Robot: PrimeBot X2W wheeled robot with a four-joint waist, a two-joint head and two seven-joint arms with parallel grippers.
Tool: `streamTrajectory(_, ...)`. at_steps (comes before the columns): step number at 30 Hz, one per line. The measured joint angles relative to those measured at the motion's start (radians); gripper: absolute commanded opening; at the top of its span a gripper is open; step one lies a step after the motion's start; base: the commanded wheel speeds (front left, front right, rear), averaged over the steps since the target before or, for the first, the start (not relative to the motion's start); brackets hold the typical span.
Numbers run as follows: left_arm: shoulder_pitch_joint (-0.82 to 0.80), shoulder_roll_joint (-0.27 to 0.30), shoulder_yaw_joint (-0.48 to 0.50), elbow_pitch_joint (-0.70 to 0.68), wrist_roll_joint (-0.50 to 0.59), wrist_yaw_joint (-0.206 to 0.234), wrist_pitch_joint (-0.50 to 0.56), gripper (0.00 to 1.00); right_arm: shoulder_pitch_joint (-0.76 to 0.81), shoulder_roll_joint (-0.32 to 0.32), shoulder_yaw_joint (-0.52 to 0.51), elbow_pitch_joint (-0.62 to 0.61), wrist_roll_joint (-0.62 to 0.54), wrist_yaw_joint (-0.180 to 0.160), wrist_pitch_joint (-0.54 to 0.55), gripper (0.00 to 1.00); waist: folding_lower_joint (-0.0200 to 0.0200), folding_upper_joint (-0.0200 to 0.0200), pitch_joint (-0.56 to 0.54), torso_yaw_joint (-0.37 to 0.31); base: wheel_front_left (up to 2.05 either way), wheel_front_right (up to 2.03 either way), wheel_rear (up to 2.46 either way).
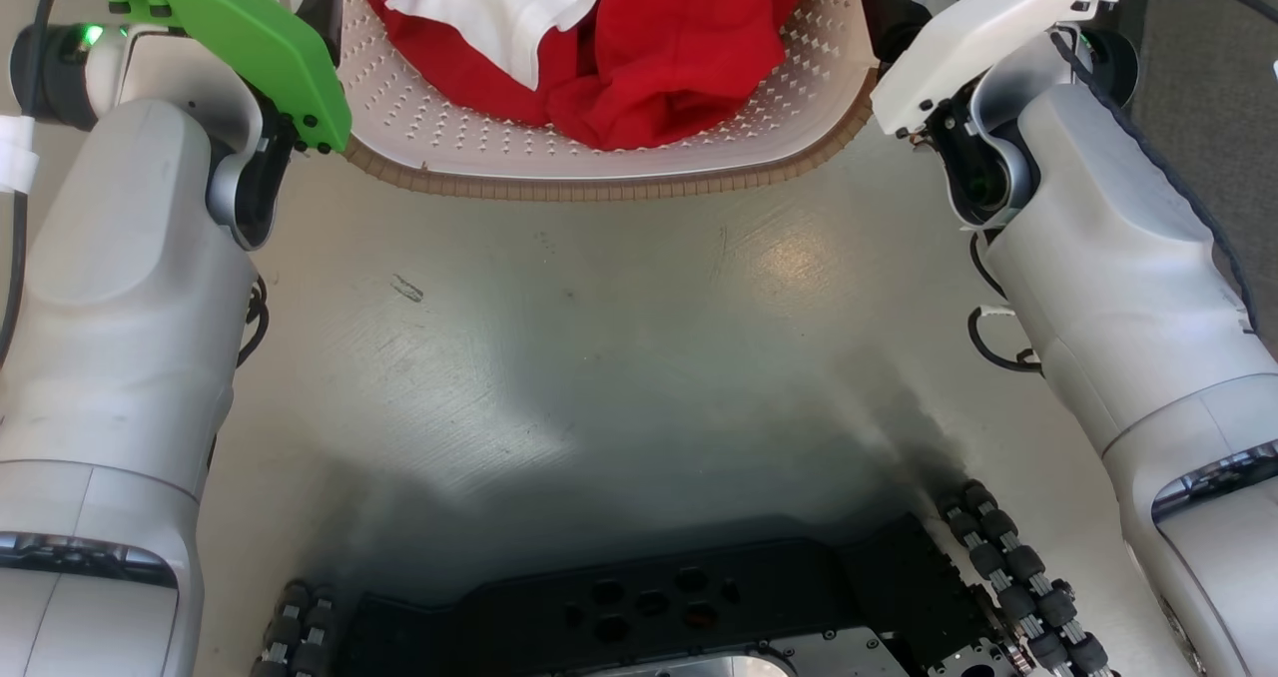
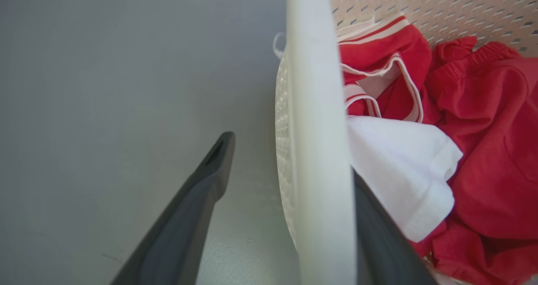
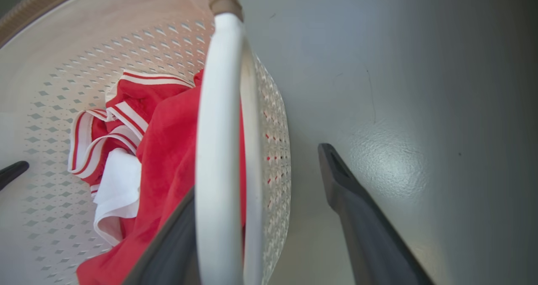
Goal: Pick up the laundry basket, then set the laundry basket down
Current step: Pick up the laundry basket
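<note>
With the laundry basket [image 1: 469, 138] between the left gripper [image 2: 290, 159] and right gripper [image 3: 258, 171], each spread astride a white handle [image 2: 315, 108] and holding nothing, close both evenly, then lift level

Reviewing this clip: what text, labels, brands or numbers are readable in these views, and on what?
None to read: the laundry basket, the clothes in it, the green cover, the white cover and the floor carry no words, labels or numbers.
</note>
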Motion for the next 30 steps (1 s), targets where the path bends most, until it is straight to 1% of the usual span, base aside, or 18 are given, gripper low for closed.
streamTrajectory(1, -0.002, -0.001, -0.003, 0.01, -0.005, 0.0, 0.0, 0.98, -0.004, 0.0, 0.006, 0.005, 0.006, 0.0, 0.0, 0.94, 0.0, 0.0, 0.002, 0.001, 0.0, 0.0, 0.0)
streamTrajectory(2, -0.003, -0.001, -0.006, 0.017, -0.009, 0.0, 0.0, 0.81, -0.008, -0.001, 0.012, 0.009, 0.011, 0.0, 0.0, 0.82, 0.0, 0.0, 0.004, 0.001, 0.0, 0.0, 0.0)
streamTrajectory(3, -0.005, -0.001, -0.01, 0.022, -0.01, 0.0, 0.0, 0.51, -0.009, -0.001, 0.02, 0.014, 0.015, 0.0, 0.0, 0.45, 0.0, 0.0, 0.005, 0.002, 0.0, 0.0, 0.0)
streamTrajectory(4, -0.015, -0.004, -0.02, 0.029, -0.017, -0.005, 0.0, 0.43, -0.011, 0.0, 0.032, 0.02, 0.029, 0.0, -0.001, 0.26, 0.0, 0.0, 0.007, 0.004, 0.0, 0.0, 0.0)
streamTrajectory(5, -0.019, -0.007, -0.024, 0.032, -0.019, -0.007, -0.002, 0.0, -0.014, 0.0, 0.039, 0.022, 0.035, 0.002, -0.004, 0.0, 0.0, 0.0, 0.007, 0.005, 0.0, 0.0, 0.0)
streamTrajectory(7, -0.027, -0.024, -0.026, 0.039, -0.027, -0.007, -0.011, 0.0, -0.026, 0.013, 0.056, 0.022, 0.043, 0.006, -0.009, 0.0, 0.0, 0.0, 0.008, 0.007, 0.0, 0.0, 0.0)
streamTrajectory(8, -0.034, -0.025, -0.027, 0.045, -0.039, -0.007, -0.01, 0.0, -0.032, 0.016, 0.059, 0.025, 0.047, -0.003, -0.01, 0.0, 0.0, 0.0, 0.008, 0.008, 0.0, 0.0, 0.0)
streamTrajectory(18, -0.037, -0.031, -0.068, 0.087, -0.064, -0.007, -0.046, 0.0, -0.044, 0.015, 0.105, 0.079, 0.076, -0.003, -0.036, 0.0, 0.0, 0.0, -0.02, 0.011, 0.0, 0.0, 0.0)
streamTrajectory(26, -0.027, -0.039, -0.097, 0.134, -0.094, -0.007, -0.063, 0.0, -0.03, 0.016, 0.146, 0.114, 0.119, 0.0, -0.045, 0.0, 0.0, 0.0, -0.075, 0.01, 0.0, 0.0, 0.0)
streamTrajectory(30, 0.015, -0.054, -0.117, 0.168, -0.13, -0.007, -0.057, 0.0, -0.003, 0.016, 0.171, 0.138, 0.128, 0.009, -0.045, 0.0, 0.0, 0.0, -0.115, 0.009, 0.0, 0.0, 0.0)
